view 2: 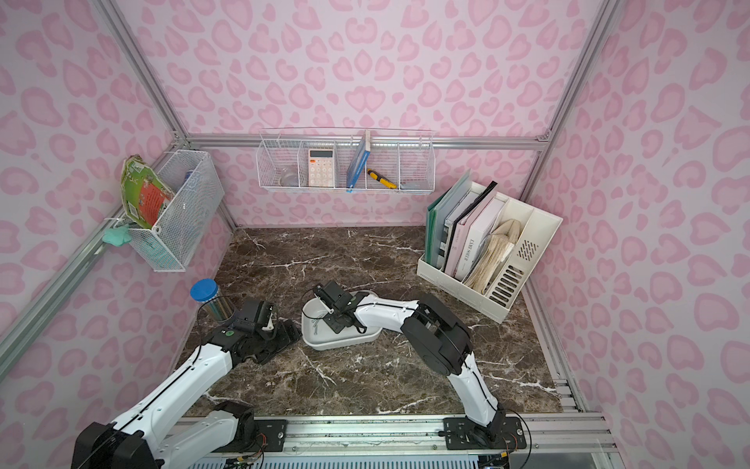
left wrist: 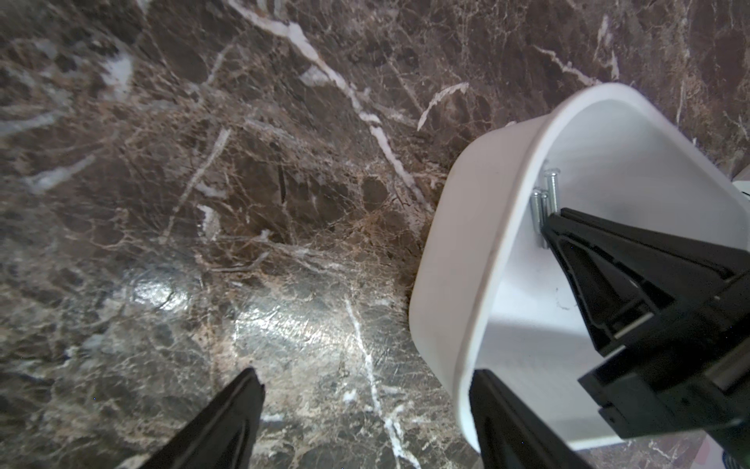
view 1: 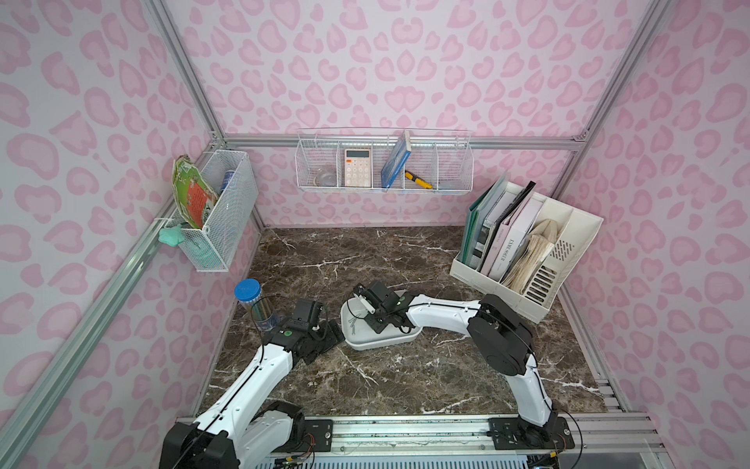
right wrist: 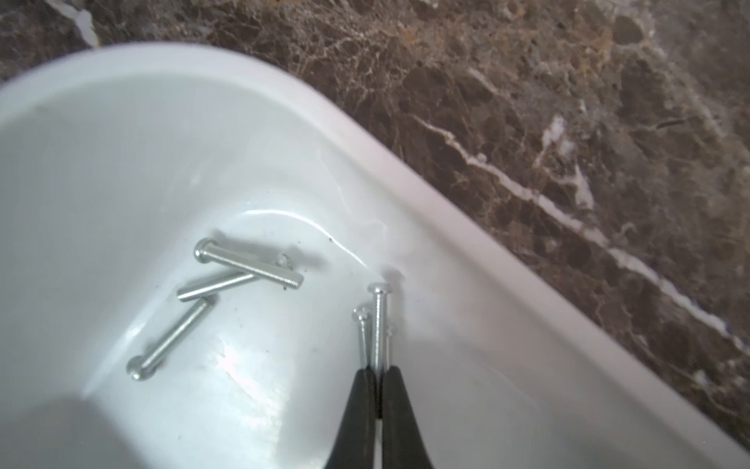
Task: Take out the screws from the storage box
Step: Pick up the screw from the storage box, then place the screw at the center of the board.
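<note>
Tightly, right hand (right wrist: 379, 371) pinches 3 screws (right wrist: 377, 325) by the storage box (right wrist: 406, 170) wall; left hand (left wrist: 365, 377) spread at its rim.

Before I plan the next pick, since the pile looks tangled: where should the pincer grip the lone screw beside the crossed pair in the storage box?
Probably grip the lone screw mid-shank, from straight above, jaws set across its length. It lies flat on the storage box floor, with bare floor on both sides; its tip ends close to the crossed pair, so stay toward the head.
</note>
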Robot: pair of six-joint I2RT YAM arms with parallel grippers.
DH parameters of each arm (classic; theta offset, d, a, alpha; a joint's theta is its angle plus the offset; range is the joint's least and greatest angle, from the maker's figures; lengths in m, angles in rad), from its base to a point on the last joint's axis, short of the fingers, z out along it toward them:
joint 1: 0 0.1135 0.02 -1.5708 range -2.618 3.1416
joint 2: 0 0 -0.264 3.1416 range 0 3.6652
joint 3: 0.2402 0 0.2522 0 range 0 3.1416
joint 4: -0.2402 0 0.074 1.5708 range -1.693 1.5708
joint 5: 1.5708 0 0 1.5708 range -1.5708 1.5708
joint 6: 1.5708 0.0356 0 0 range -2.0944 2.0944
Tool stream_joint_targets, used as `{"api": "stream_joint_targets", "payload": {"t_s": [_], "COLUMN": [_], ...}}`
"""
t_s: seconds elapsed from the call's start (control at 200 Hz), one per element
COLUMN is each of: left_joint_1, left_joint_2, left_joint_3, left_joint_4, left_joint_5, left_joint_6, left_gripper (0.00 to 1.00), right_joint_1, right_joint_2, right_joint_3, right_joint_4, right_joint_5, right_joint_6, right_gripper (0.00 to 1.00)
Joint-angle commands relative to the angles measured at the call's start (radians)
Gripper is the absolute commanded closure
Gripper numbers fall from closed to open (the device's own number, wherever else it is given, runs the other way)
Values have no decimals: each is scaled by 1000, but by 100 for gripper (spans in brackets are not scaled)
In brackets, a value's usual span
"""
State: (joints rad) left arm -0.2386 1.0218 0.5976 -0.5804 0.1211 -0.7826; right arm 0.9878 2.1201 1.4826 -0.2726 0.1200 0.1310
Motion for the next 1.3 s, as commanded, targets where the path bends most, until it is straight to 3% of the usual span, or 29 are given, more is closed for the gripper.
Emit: {"api": "stream_joint_targets", "payload": {"t_s": [0.0, 0.575, 0.95, 1.295], "left_joint_1": [1, 1, 1, 0], "left_joint_2": [-5, -1, 7, 8], "left_joint_3": [8, 31, 49, 65], "left_joint_4": [-19, -11, -9, -11], "left_joint_5": [6, 44, 40, 64], "left_joint_6": [-3, 0, -3, 3], "left_gripper": [15, 15, 15, 15], "right_joint_1": [-8, -43, -93, -182], "right_joint_2": [-31, -301, -531, -757], "right_joint_3": [-22, -252, -391, -617], "right_joint_4": [-4, 68, -69, -66], "right_joint_5": [-16, -83, 41, 40], "right_joint_6": [41, 227, 407, 507], "right_gripper": [100, 100, 100, 100]}}
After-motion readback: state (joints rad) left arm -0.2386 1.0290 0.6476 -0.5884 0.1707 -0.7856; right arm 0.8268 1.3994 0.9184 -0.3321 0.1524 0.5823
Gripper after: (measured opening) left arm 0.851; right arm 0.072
